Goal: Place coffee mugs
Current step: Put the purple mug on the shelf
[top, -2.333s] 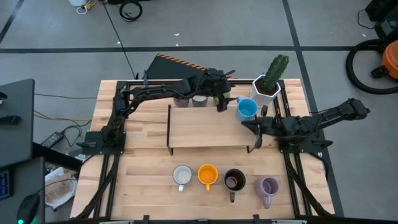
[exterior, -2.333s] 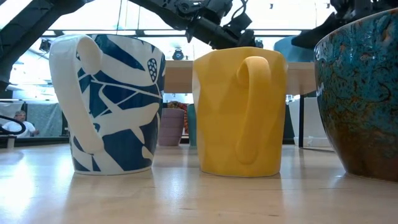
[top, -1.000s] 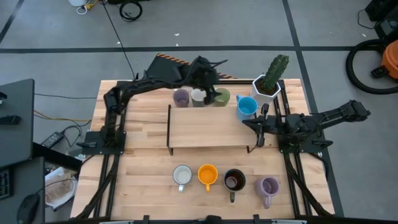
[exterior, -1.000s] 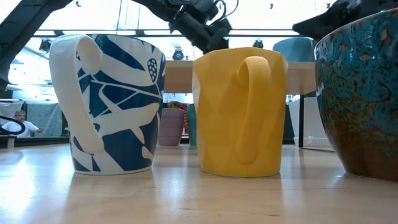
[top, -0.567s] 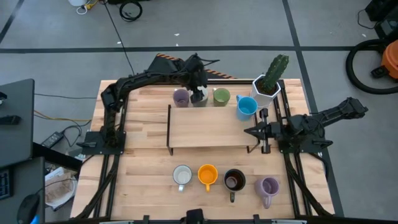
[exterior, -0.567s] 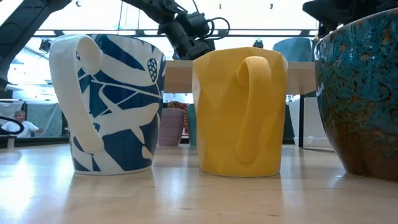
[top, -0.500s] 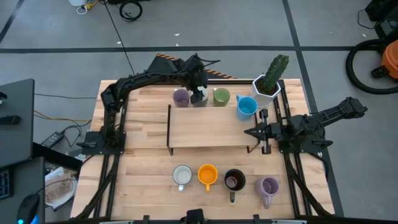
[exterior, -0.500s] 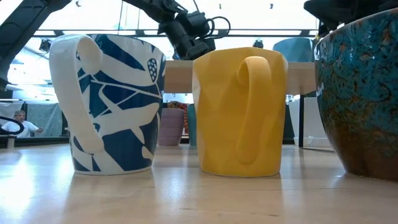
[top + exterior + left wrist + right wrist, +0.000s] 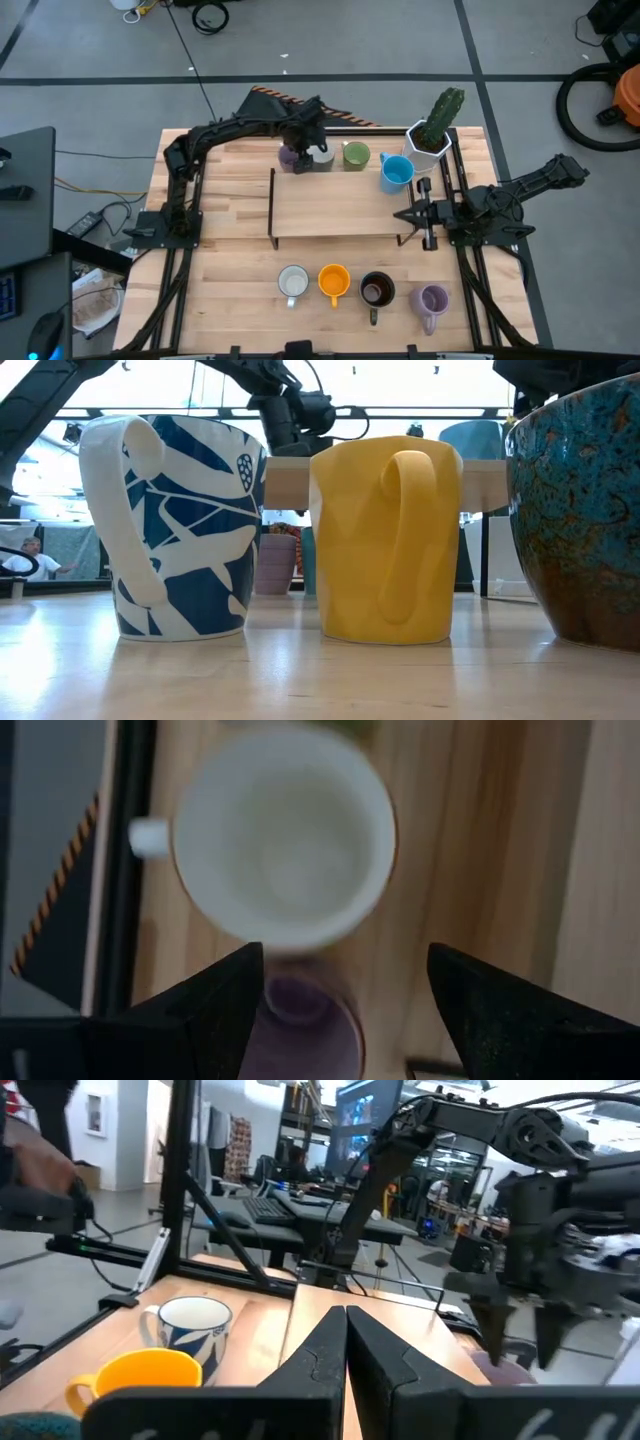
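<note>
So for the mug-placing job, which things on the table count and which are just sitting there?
Part of the job:
- lavender mug, white mug and green mug, back row
- blue mug
- patterned white mug, orange mug, dark mug, second lavender mug, front row
- left hand, open above the back row

Just there:
- cactus pot
- wooden riser

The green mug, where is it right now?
In the high view the green mug stands at the table's far edge behind the wooden shelf, between the white mug and the blue mug.
</note>
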Motion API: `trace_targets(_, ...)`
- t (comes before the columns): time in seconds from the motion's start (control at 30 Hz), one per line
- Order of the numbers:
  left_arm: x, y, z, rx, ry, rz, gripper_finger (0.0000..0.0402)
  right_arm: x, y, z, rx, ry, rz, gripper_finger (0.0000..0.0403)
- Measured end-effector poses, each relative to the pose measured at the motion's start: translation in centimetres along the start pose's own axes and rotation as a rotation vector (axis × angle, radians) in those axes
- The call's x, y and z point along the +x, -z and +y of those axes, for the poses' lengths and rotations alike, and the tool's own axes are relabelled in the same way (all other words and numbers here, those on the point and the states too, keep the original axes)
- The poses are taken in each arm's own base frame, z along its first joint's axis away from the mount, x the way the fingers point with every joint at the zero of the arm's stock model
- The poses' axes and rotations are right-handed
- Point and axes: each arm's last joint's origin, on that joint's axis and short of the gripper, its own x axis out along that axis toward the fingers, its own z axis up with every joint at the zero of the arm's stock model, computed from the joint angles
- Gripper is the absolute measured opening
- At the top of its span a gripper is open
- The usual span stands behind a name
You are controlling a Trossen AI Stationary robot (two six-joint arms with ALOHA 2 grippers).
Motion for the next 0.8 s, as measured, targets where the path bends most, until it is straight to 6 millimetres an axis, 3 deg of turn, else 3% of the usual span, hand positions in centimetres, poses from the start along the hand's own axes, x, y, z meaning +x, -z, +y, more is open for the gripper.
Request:
trace_targets(0.43,-0.5,1.2,-0.5,-0.115,0.039,0.117,0.0288,-0.3,0.6,-0.1,0.036,0.220,0.100,0.0018)
trace_targets(0.8,-0.6,1.8,-0.5,-0.119,0.053,0.170,0.0288,-1.0,1.2,0.3,0.009,0.259,0.183,0.0018)
